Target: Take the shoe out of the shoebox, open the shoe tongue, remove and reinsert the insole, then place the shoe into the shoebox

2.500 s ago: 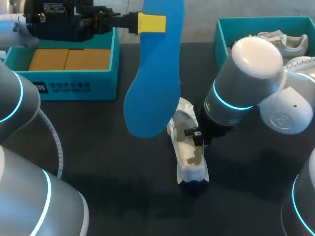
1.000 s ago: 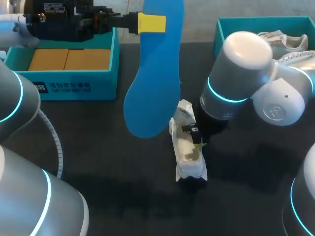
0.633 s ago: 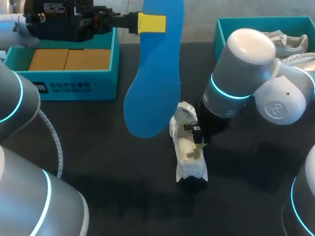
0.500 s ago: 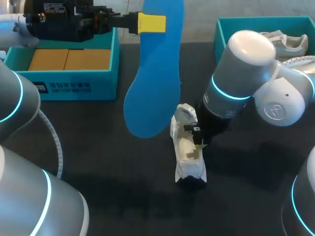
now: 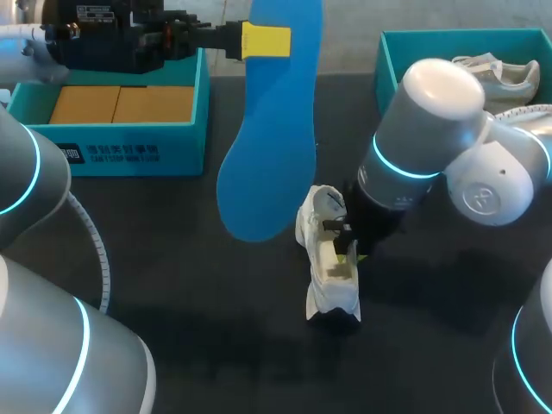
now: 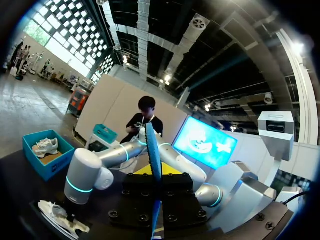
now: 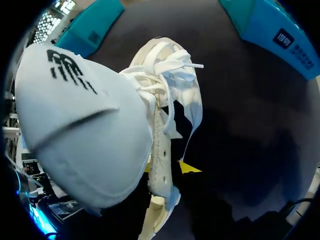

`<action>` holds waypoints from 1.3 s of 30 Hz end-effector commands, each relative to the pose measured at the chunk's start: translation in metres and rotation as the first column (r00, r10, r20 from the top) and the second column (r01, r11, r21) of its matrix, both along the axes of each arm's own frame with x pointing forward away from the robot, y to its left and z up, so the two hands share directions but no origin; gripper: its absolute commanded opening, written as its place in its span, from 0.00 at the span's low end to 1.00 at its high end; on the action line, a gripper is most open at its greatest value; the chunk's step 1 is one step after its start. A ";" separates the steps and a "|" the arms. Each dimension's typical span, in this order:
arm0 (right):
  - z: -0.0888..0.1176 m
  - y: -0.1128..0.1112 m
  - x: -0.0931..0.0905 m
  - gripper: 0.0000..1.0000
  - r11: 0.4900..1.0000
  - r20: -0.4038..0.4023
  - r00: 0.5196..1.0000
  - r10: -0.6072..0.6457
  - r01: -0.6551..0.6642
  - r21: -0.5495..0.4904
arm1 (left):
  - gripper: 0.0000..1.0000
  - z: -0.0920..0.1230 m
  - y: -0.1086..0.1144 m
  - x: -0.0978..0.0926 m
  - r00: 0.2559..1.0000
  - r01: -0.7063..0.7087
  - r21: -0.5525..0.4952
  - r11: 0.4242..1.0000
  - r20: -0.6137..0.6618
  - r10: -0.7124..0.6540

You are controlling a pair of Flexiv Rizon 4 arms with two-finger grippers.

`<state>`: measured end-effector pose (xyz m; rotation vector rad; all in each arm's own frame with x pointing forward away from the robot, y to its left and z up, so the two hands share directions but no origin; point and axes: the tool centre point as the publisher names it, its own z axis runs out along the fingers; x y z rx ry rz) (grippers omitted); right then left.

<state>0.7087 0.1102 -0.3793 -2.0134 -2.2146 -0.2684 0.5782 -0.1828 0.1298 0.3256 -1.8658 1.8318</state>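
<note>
A blue insole (image 5: 267, 147) hangs high over the table, and my left gripper (image 5: 266, 40) is shut on its upper end. In the left wrist view the insole (image 6: 154, 150) shows edge-on, running out from that gripper (image 6: 154, 172). A white shoe (image 5: 328, 254) lies on the dark table under the insole's lower end. My right gripper (image 5: 348, 250) is down at the shoe's opening. In the right wrist view the shoe's side wall (image 7: 161, 150) runs into the right gripper (image 7: 167, 172), with the big white tongue (image 7: 75, 125) folded out beside it and the laces (image 7: 167, 65) ahead.
A teal shoebox (image 5: 121, 142) with a brown cardboard floor stands at the back left. A second teal shoebox (image 5: 388, 60) at the back right holds another white shoe (image 5: 496, 73). My right arm's elbow (image 5: 431, 129) hangs over the table's right half.
The shoe has turned a little, its toe end swinging left and its opening tipping up. My right arm has shifted slightly with it. The left arm and insole have stayed still.
</note>
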 end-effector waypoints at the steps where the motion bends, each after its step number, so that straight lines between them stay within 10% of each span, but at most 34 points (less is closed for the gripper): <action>1: 0.005 -0.002 -0.002 1.00 1.000 0.006 1.000 0.001 -0.001 -0.003 | 0.00 0.000 -0.001 0.001 1.000 0.001 0.002 1.000 0.000 -0.001; 39: 0.103 -0.025 0.006 1.00 0.986 0.065 0.988 0.143 -0.148 0.081 | 0.00 0.000 -0.001 0.001 1.000 0.001 0.002 1.000 0.000 -0.001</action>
